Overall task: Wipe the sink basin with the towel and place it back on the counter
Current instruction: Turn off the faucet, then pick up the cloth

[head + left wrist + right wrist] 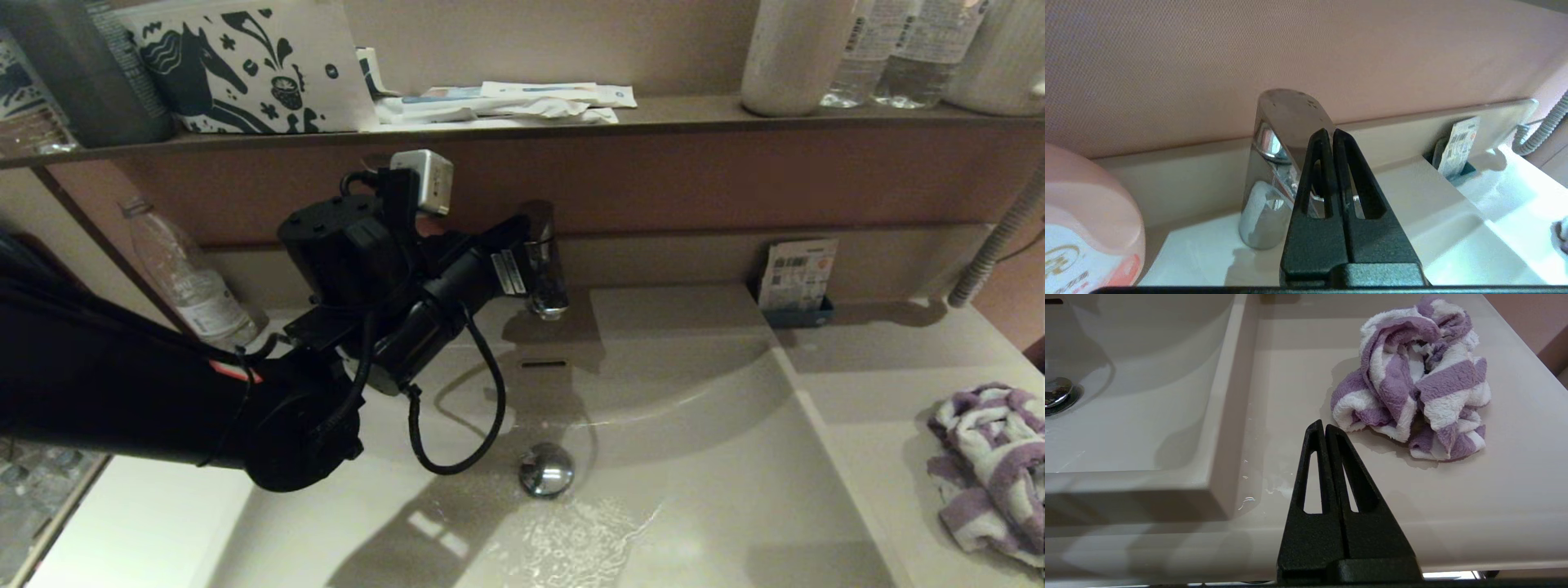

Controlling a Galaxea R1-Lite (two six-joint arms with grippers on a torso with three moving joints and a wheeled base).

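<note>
We see the left gripper [1329, 132] pinched closed, empty, at the tap [1278, 163] behind the sink basin [694, 490]. The right gripper [1324, 426] – also closed on nothing – hangs near the crumpled towel [1412, 379] on the counter [1494, 490].

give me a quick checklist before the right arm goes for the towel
1. Towel on the counter, nothing on top of it: ok.
2. Right gripper empty, short of the towel: ok, but jaws shut, so not ok for a grasp until opened.
3. Left gripper out of the way: cannot tell; it sits shut at the faucet, its arm hanging over the sink basin.
4. Water off: cannot tell; water lies in the basin near the drain plug, and no stream shows.
5. Counter by the towel dry: not ok, droplets near the basin edge.
</note>
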